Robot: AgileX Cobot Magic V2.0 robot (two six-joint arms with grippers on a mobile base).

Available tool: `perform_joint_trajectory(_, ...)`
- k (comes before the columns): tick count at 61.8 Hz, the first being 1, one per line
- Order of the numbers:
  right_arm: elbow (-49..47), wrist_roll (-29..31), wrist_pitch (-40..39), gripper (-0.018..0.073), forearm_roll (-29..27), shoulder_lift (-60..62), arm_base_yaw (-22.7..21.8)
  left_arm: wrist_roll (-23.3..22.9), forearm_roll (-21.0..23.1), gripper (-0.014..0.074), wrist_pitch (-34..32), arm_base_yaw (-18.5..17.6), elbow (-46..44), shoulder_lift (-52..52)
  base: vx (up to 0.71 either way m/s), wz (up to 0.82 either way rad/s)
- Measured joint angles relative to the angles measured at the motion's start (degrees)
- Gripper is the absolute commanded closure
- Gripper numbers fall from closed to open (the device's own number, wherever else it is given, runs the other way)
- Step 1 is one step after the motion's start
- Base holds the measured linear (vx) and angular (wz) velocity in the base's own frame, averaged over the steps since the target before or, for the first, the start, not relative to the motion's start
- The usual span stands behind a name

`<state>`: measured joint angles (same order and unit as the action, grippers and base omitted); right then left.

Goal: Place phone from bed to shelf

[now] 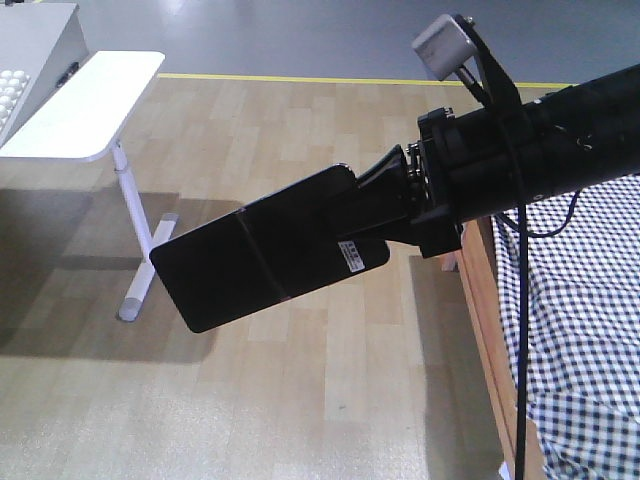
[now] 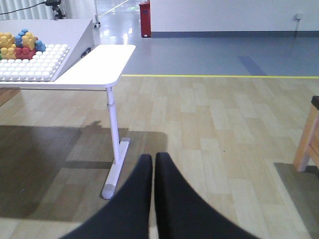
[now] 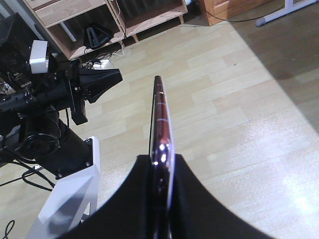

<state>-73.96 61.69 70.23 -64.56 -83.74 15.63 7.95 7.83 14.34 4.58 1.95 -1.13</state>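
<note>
My right gripper [image 1: 350, 215] is shut on one end of the phone [image 1: 250, 265], a slim black glossy slab with a small white sticker [image 1: 355, 255]. It holds the phone in the air over the wooden floor, left of the bed [image 1: 590, 330] with its black-and-white check cloth. In the right wrist view the phone [image 3: 159, 114] stands edge-on between the fingers of the right gripper [image 3: 162, 158], its silvery-pink rim showing. The light-wood shelf [image 3: 75, 11] lies far ahead at the top. My left gripper [image 2: 153, 157] is shut on nothing, above bare floor.
A white desk [image 2: 107, 59] on a single leg stands to the left, with a studded board of coloured blocks [image 2: 30, 55] on it. The bed's wooden side rail [image 1: 490, 320] runs down the right. My left arm [image 3: 75, 87] and the white base [image 3: 70, 199] sit left of the phone.
</note>
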Motion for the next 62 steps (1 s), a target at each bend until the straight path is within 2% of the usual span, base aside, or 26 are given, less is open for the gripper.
perform_joint_trajectory(62, 0.00, 0.00, 0.00, 0.0564, 0.00, 0.00, 0.00, 0.00, 0.00, 0.0596, 0.00, 0.00, 0.00, 0.00, 0.21, 0.16)
